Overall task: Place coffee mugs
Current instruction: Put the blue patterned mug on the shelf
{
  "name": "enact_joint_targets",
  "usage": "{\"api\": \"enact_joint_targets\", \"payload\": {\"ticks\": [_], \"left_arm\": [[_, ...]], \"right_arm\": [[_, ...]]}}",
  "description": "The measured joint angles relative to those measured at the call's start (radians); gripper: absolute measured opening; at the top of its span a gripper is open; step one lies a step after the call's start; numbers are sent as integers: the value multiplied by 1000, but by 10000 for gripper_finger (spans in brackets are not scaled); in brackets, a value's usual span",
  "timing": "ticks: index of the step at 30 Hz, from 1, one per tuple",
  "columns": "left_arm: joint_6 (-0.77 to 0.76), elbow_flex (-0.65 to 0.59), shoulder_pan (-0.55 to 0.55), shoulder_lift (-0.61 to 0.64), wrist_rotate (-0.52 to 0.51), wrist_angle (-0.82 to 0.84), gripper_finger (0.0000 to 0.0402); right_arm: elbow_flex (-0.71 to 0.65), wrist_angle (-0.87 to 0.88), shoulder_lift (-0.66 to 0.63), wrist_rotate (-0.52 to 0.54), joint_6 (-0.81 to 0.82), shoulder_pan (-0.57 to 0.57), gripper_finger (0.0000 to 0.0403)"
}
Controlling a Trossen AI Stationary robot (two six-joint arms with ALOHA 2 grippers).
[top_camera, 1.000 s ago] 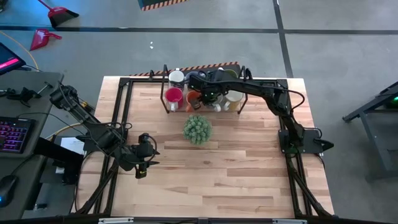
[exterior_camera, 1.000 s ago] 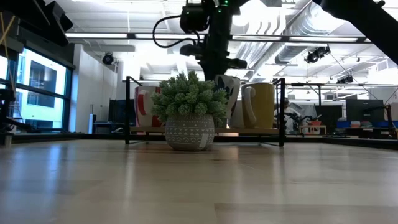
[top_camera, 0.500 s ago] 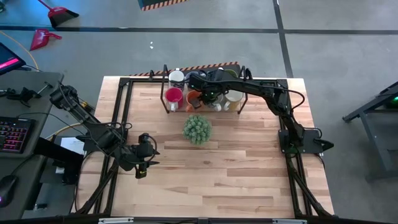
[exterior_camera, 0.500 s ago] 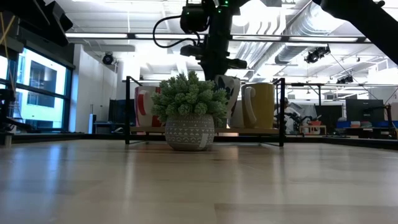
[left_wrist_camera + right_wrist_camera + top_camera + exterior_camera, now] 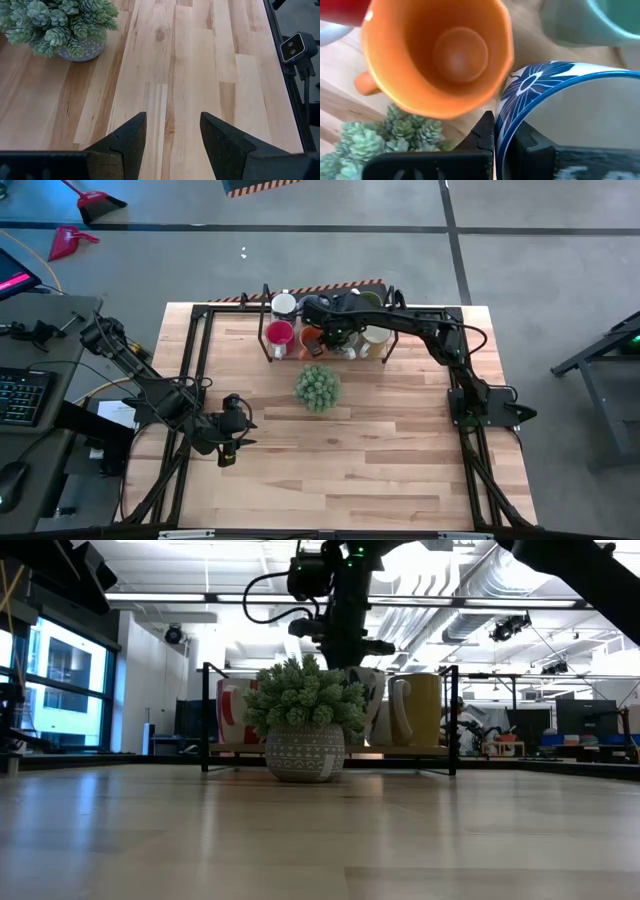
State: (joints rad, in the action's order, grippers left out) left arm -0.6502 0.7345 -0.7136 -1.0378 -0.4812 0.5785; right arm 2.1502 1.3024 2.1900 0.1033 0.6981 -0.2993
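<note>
Mugs sat clustered in the black rack (image 5: 265,330) at the table's far edge: red mug (image 5: 279,335), orange mug (image 5: 312,337), a white one (image 5: 284,305) behind, a cream one (image 5: 376,337) toward the right, so most of the placing looked done. Right gripper (image 5: 502,131) hung over the rack, fingers pinched on the rim of a blue-patterned mug (image 5: 570,100), just beside the orange mug and touching or nearly so; that mug looked tilted and not yet released. Left gripper (image 5: 171,135) idled well above bare table (image 5: 200,60) near the left front, fingers part open, holding nothing. Spiky plant (image 5: 317,387) stood in front of the rack. Remaining, by my read: set this mug down and let go; a full count was not possible.
</note>
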Motion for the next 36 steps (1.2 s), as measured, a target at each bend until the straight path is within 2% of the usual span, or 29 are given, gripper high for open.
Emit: {"api": "enact_joint_targets", "payload": {"ticks": [28,36], "left_arm": [[0,0,0,0,0,0,174],[0,0,0,0,0,0,174]], "right_arm": [[0,-4,18,-7,-26,-7,0],[0,-11,17,-6,-26,-9,20]]}}
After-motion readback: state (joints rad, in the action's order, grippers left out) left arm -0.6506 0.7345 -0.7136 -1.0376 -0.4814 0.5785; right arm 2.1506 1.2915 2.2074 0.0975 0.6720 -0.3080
